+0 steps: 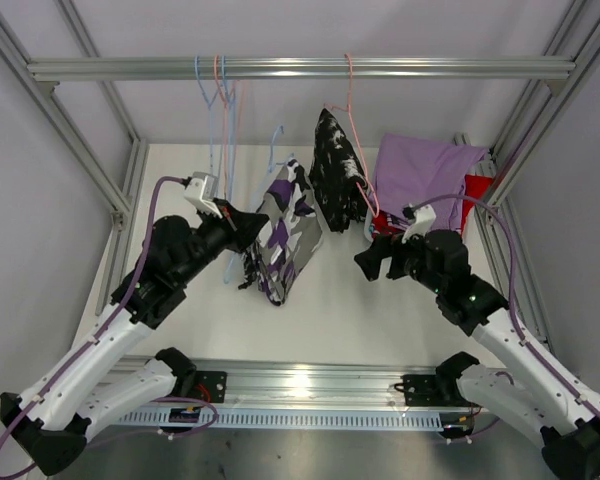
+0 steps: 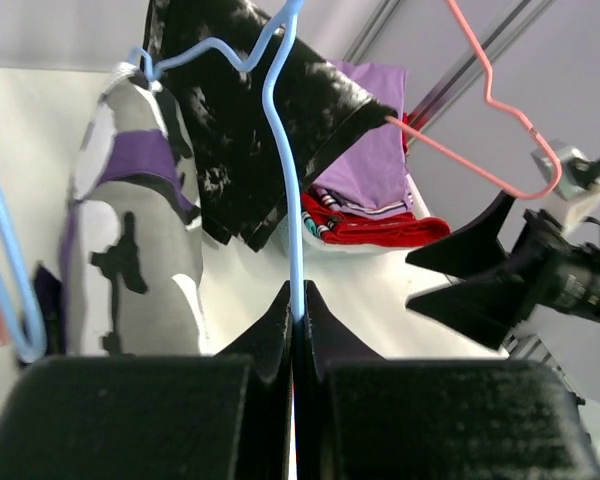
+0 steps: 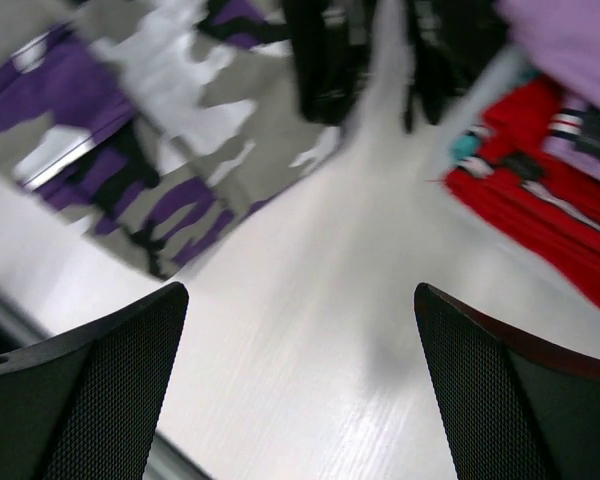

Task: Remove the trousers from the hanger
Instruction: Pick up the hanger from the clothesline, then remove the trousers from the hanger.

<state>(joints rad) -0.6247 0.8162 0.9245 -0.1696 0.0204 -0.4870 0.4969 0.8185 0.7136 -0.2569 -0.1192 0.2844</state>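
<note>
The purple-white-black print trousers (image 1: 285,232) (image 2: 130,230) (image 3: 130,120) hang from a light blue hanger (image 1: 276,140) (image 2: 280,150). My left gripper (image 1: 252,226) (image 2: 296,296) is shut on that hanger's wire, holding it below the rail. Behind them, the black trousers with white blotches (image 1: 336,168) (image 2: 242,118) hang on a pink hanger (image 1: 350,85) (image 2: 492,100) hooked on the rail. Lilac trousers (image 1: 426,170) (image 2: 376,150) lie on red ones (image 1: 477,188) (image 2: 372,226) at the back right, with a teal edge (image 2: 310,226) showing. My right gripper (image 1: 368,258) (image 3: 300,340) is open and empty over bare table.
An aluminium rail (image 1: 300,68) crosses the back, with blue and pink empty hangers (image 1: 220,100) on its left part. Frame posts stand at both sides. A front rail (image 1: 300,385) carries both arm bases.
</note>
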